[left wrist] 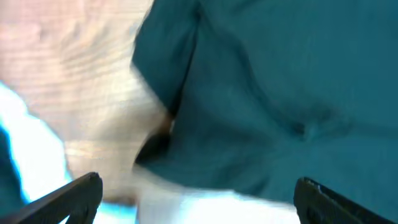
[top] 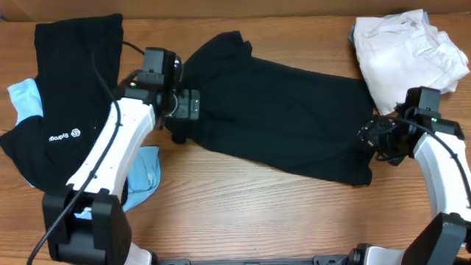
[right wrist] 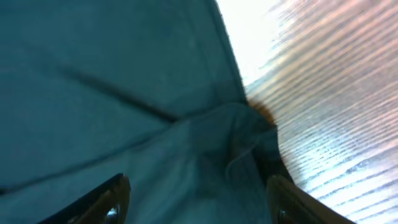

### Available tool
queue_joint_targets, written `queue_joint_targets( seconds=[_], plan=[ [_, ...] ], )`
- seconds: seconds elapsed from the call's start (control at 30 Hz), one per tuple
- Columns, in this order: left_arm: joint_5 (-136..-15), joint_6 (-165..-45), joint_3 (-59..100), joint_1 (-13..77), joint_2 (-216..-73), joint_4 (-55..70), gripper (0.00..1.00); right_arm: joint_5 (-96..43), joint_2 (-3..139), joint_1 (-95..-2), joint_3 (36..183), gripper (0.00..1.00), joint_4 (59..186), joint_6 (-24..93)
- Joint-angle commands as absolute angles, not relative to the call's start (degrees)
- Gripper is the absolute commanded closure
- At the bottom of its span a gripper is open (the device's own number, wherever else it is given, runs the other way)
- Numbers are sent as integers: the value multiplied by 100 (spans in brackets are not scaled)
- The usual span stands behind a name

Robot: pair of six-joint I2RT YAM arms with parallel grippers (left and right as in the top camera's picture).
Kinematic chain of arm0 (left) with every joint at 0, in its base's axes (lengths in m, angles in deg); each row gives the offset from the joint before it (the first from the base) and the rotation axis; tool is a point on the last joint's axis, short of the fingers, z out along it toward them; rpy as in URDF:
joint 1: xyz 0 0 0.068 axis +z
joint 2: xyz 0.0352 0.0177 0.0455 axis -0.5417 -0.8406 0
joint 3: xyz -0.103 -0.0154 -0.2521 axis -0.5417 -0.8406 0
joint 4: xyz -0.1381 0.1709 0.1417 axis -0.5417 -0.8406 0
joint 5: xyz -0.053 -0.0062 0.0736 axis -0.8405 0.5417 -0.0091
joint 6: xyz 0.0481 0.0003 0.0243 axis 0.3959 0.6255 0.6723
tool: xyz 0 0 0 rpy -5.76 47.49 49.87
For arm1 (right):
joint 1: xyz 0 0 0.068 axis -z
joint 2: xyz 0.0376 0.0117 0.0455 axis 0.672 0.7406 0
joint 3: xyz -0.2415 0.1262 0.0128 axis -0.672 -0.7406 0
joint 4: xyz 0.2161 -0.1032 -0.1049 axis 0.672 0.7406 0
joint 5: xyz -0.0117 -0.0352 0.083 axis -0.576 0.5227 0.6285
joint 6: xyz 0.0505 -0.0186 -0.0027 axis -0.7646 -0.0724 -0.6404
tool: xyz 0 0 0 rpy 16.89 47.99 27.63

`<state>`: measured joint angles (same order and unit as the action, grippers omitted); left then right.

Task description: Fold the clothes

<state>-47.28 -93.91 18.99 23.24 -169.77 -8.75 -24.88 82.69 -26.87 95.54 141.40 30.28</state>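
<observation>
A plain black T-shirt [top: 287, 110] lies spread flat across the middle of the table. My left gripper [top: 193, 104] hovers at its left edge. In the left wrist view the gripper [left wrist: 199, 202] is open, its fingers [left wrist: 78, 193] wide apart with nothing between them, and the shirt [left wrist: 280, 81] lies just ahead. My right gripper [top: 366, 136] is at the shirt's right edge. The right wrist view shows the gripper [right wrist: 199, 202] open over a rumpled corner of the cloth [right wrist: 205, 143], with its fingers [right wrist: 109, 196] not pressing on it.
A black garment with white lettering [top: 66, 81] lies at the far left, over a light-blue one [top: 26, 99]. More light-blue cloth [top: 146, 173] shows beside the left arm. A crumpled white pile [top: 408, 51] sits at the back right. Bare wooden table [top: 257, 213] runs along the front.
</observation>
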Motion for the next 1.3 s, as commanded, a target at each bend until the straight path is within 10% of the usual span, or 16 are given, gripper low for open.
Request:
queue_joint_targets(
  seconds=[0.0,0.37,0.7,1.27],
  plan=[
    [-4826,-9262,1927,2378,-16815,-1402,3,-2330,8252,-2671,9827,24,14162,3331],
    [-4890,-9183,-156,2263,-16822,284,33,-2332,8254,-2671,9825,22,14212,3351],
    [-4468,-9181,-849,2265,-16850,2010,34,-2332,8254,-2671,9825,21,14245,3351],
    [-4033,-9183,-884,2267,-17209,2192,78,-2335,8254,-2671,9825,21,14265,3349]
  ],
)
